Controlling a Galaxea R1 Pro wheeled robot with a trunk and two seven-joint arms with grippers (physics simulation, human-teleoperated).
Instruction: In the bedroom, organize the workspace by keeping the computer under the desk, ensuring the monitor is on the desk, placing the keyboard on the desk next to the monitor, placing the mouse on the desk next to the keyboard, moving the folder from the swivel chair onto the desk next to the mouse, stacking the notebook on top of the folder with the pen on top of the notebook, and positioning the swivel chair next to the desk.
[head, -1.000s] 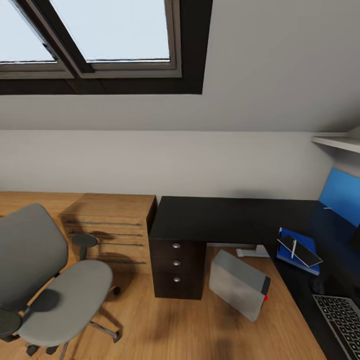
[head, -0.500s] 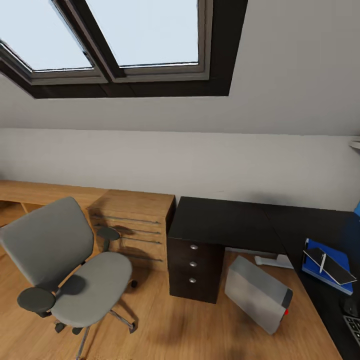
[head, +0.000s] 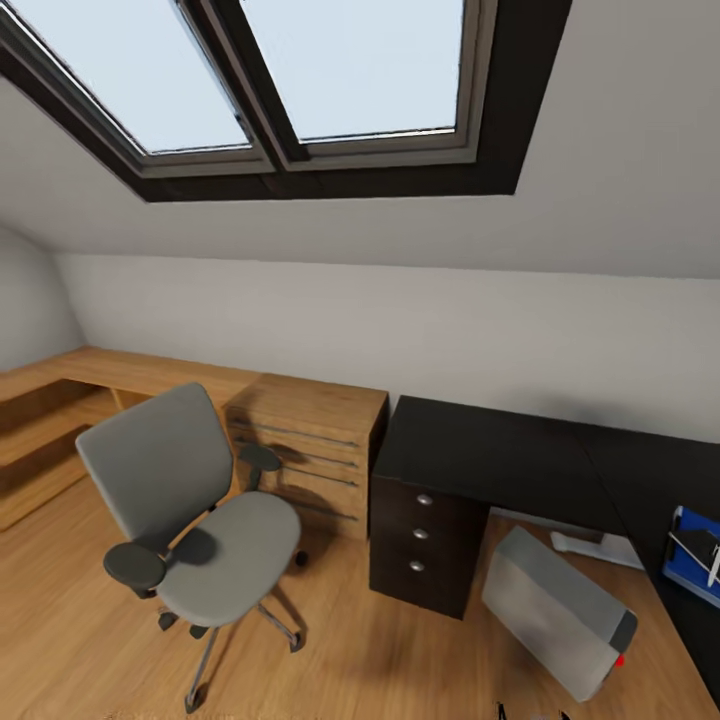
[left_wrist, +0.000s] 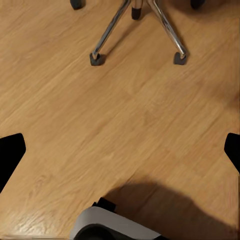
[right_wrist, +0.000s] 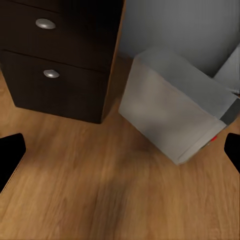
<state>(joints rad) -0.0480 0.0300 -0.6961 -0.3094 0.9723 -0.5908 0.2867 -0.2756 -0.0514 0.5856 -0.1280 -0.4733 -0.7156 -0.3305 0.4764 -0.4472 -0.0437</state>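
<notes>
Head view: 1 swivel chair (head: 195, 520) stands on the wood floor (head: 60, 620), well apart from the black counter (head: 500, 455), w/ a light-wood cabinet (head: 310, 445) between them. Seat is bare, so the chair prob. only needs rolling to the counter; that looks like the step left.

1 computer (head: 560, 610) sits on the floor under the counter beside the 3-drawer unit (head: 420, 535), tilted askew but in the right spot. R wrist view shows the same grey tower (right_wrist: 175, 112) just beside 2 of the drawers (right_wrist: 60, 55).

At the far right edge, 1 blue folder (head: 692, 565) lies on the counter w/ a dark flat notebook (head: 700, 547) on top and 1 white pen (head: 716, 566) on that; stack partly cut off.

L wrist view: chair base spokes (left_wrist: 107, 35) and casters over bare floor.

Left fingers (left_wrist: 120, 150) and right fingers (right_wrist: 120, 150): only dark tips at frame edges, spread wide, nothing between them. Arms prob. just carried idle while the robot turns toward the chair.
</notes>
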